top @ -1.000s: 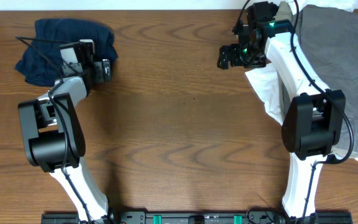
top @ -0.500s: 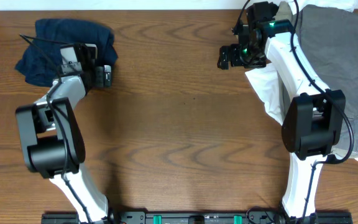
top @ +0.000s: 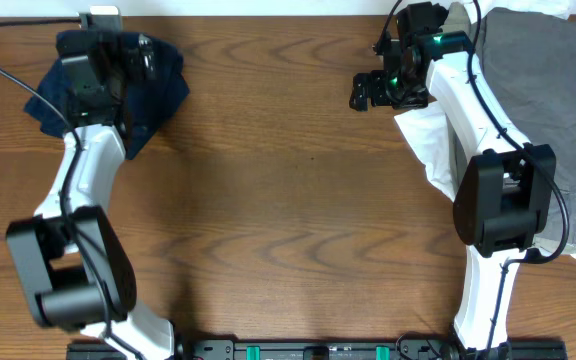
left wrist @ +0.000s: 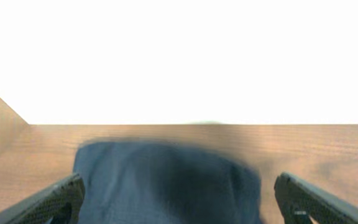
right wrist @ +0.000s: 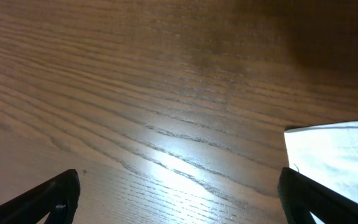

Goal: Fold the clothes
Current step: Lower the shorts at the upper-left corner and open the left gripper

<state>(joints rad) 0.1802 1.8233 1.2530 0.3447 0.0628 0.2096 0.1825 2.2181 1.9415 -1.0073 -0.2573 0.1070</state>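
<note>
Clothes: navy garment [top: 168, 90] bunched at far-left worktop [top: 288, 200] corner; white garment [top: 428, 140], grey garment [top: 548, 90] piled right. Left tool [left wrist: 178, 183] gapes empty over navy; right tool [right wrist: 179, 183] likewise empty. Best: pinch one edge layer, drag to centre, spread flat.

Brown wood-grain table [top: 288, 200] fills nearly the whole overhead view, w/ long wavy grain running left-right. Thin white strip [top: 268, 7] along its far edge, wall or floor, can't tell which. Left wrist view: tabletop ends in a straight far edge, beyond it a blown-out white backdrop [left wrist: 179, 56], v. bright, detail lost. Right wrist view: wood seen close up, bright glare patch [right wrist: 166, 158] approx centre, soft dark shadow [right wrist: 328, 31] at top right
</note>
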